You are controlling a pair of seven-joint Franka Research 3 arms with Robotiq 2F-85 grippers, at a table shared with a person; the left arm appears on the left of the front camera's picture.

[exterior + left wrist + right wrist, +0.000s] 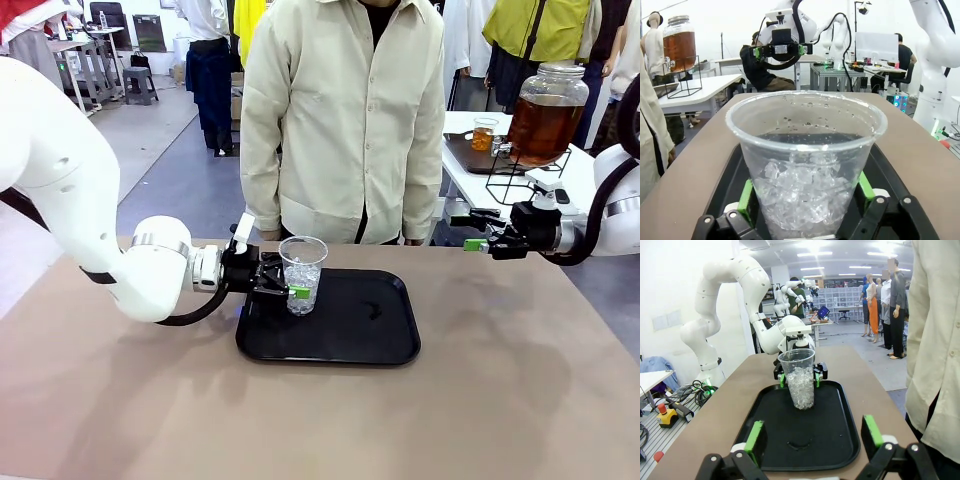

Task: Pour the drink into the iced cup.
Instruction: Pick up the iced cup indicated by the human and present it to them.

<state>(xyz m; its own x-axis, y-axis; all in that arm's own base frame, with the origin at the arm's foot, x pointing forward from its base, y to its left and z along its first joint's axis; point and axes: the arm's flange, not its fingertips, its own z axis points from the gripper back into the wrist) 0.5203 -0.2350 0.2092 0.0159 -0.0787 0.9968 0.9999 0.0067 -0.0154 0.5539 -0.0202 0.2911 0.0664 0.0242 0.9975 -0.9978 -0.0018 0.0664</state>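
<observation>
Two left fingers (746,199) flank iced cup (805,165), contact unclear; right fingers (755,440) wide.

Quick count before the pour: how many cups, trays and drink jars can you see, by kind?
Cups: 2 (iced cup, small cup of amber drink)
Trays: 2 (black tray, dark side-table tray)
Jars: 1 (dispenser jar)
Total: 5

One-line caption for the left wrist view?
Left gripper straddles the iced cup on the black tray; right gripper open beyond.
</observation>
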